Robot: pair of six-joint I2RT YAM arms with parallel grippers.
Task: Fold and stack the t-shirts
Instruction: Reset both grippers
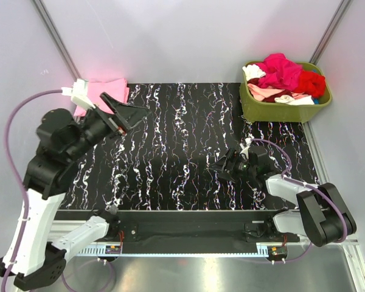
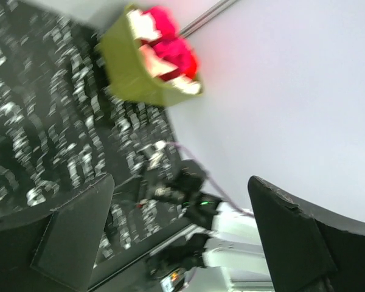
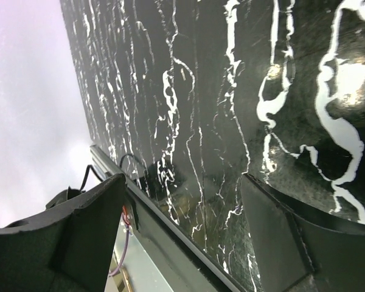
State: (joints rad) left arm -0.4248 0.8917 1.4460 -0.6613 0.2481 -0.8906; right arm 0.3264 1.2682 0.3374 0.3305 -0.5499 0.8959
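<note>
A folded medium pink t-shirt (image 1: 105, 91) lies at the table's far left corner. Magenta (image 1: 278, 70), red (image 1: 310, 82), pale pink and white t-shirts are heaped in the olive-green tub (image 1: 280, 111) at the far right. The tub (image 2: 129, 70) and its heap (image 2: 170, 45) also show, blurred, in the left wrist view. My left gripper (image 1: 129, 111) is open and empty, raised just in front of the pink t-shirt, and its wrist view (image 2: 182, 237) holds nothing. My right gripper (image 1: 222, 169) is open and empty, low over the table's near middle; its wrist view (image 3: 182, 225) shows bare table.
The black marbled table (image 1: 170, 152) fills the middle. A black rail (image 1: 188, 222) runs along its near edge and also shows in the right wrist view (image 3: 170, 237). Pale walls close in the back and sides. The right arm (image 2: 191, 198) shows in the left wrist view.
</note>
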